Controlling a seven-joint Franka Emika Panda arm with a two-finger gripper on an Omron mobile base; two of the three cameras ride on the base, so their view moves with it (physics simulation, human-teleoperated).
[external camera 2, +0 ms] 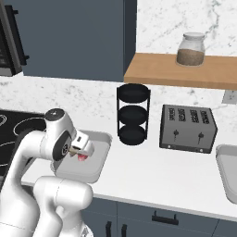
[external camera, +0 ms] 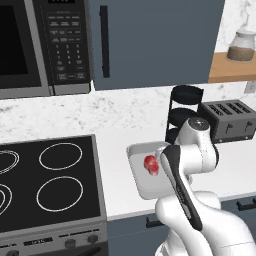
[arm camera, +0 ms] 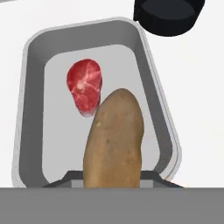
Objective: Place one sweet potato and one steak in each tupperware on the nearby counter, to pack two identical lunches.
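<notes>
a: status of the claw?

b: the gripper (arm camera: 113,186) is closed down narrow on a sweet potato (arm camera: 114,140). in the hand view the potato rises from between the finger tips and hangs over the tupperware (arm camera: 30,109) below. in the right base view the gripper (external camera 2: 83,150) sits above that same tupperware (external camera 2: 99,162), near its left side.

a: contents of that container?

b: one steak (arm camera: 85,85) lies flat on its floor, toward the far half as the hand camera has it. the left base view confirms a red piece (external camera: 151,165) inside the grey tray (external camera: 137,172), partly masked by the arm. whether the potato's tip touches the steak i cannot tell; they overlap in the hand view, but the potato appears to be above it.

a: step in hand?

b: judged as delivering the sweet potato into the first lunch box, which sits on the counter (external camera 2: 152,171) between the stove (external camera: 50,185) and the black tiered rack (external camera 2: 133,113).

a: the second box?

b: another tupperware (external camera 2: 227,171) shows at the right edge of the right base view, past the toaster (external camera 2: 187,128). its contents are not visible from here.

a: what does the next move call for?

b: in my judgement, lower a little over the bare floor beside the steak, then spread the fingers so the potato settles inside the rim without rolling onto the wall. risk noted: the potato is long and held by one end, so it may tip on release.
</notes>
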